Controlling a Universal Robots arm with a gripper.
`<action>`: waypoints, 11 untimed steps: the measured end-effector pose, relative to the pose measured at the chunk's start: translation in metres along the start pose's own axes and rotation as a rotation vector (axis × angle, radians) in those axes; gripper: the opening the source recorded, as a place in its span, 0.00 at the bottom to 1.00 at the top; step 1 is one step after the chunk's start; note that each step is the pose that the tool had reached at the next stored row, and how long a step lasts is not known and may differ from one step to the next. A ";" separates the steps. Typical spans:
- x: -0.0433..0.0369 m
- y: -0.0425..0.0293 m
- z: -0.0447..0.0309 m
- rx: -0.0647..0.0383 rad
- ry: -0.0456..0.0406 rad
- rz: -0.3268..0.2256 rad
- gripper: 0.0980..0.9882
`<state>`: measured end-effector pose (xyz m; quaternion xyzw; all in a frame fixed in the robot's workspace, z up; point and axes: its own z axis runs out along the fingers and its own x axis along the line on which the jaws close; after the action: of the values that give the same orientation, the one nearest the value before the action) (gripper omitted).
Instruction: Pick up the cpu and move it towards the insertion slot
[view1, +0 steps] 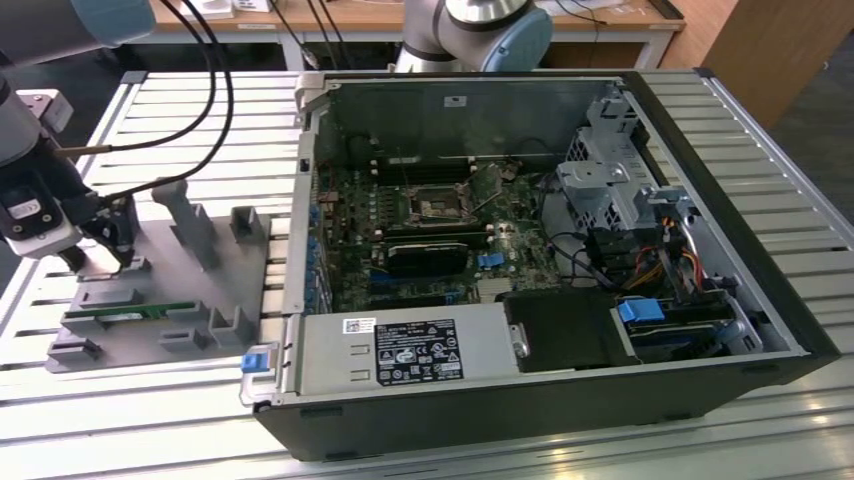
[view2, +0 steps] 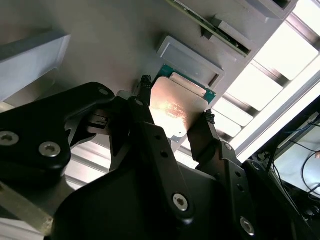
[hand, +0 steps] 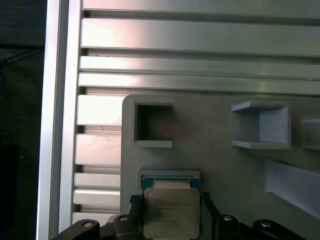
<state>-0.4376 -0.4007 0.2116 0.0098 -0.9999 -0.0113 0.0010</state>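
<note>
The cpu (view2: 176, 107) (hand: 170, 212) is a flat square chip with a silvery top and a green rim. It lies at a raised grey nest on the grey fixture plate (view1: 187, 290). In both wrist views my gripper (view2: 176, 99) (hand: 170, 202) has its black fingertips (view2: 145, 85) pressed against two opposite sides of the chip, so it is shut on it. In the exterior view my gripper (view1: 114, 250) stands low over the plate at the exterior view's left. The insertion slot (view1: 437, 205), a silvery frame round a dark centre, sits on the green board inside the open case, far from my gripper.
A green memory stick (view1: 114, 312) lies in a holder near the plate's front. Grey upright holders (view1: 187, 215) rise from the plate. The open black computer case (view1: 534, 260) stands on a slatted metal table (view1: 174, 110). A second arm's base (view1: 474, 35) stands behind the case.
</note>
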 end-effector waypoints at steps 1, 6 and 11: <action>0.0000 0.0001 -0.0003 0.000 -0.0002 0.000 0.50; -0.0001 0.0008 -0.0028 0.000 -0.0004 0.000 0.50; -0.0001 0.0017 -0.0058 0.000 -0.0003 0.000 0.50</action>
<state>-0.4375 -0.3991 0.2175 0.0099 -0.9999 -0.0114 0.0008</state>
